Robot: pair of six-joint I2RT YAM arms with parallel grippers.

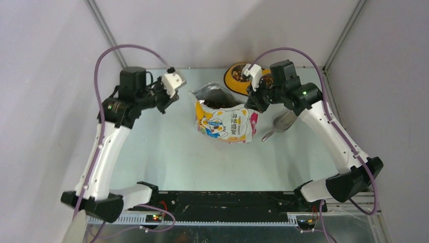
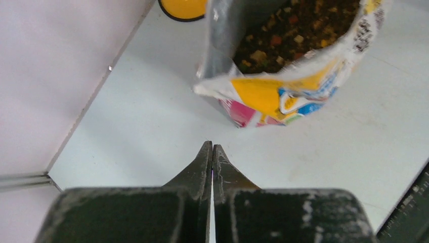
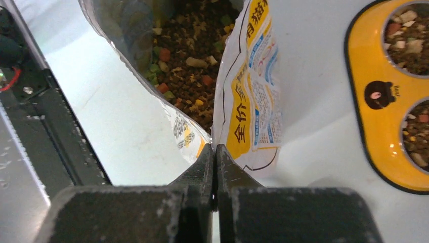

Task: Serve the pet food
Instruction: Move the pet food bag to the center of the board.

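Note:
The glossy cat-print bag (image 1: 226, 120) stands open mid-table with brown and tan pet food (image 1: 217, 99) showing in its mouth. The pet food also shows in the left wrist view (image 2: 293, 30) and the right wrist view (image 3: 192, 55). My right gripper (image 1: 251, 105) is at the bag's upper right corner. Its jaws (image 3: 215, 148) are shut, with the bag's side seam (image 3: 243, 116) running into the tips. My left gripper (image 1: 170, 104) is shut and empty (image 2: 212, 147), left of the bag (image 2: 283, 96) and apart from it.
The yellow double-bowl feeder (image 1: 233, 77) sits behind the bag against the back wall, with kibble (image 3: 412, 35) in both bowls of the feeder (image 3: 374, 126). The grey metal scoop (image 1: 281, 124) lies on the table right of the bag. Walls close in on the left, back and right.

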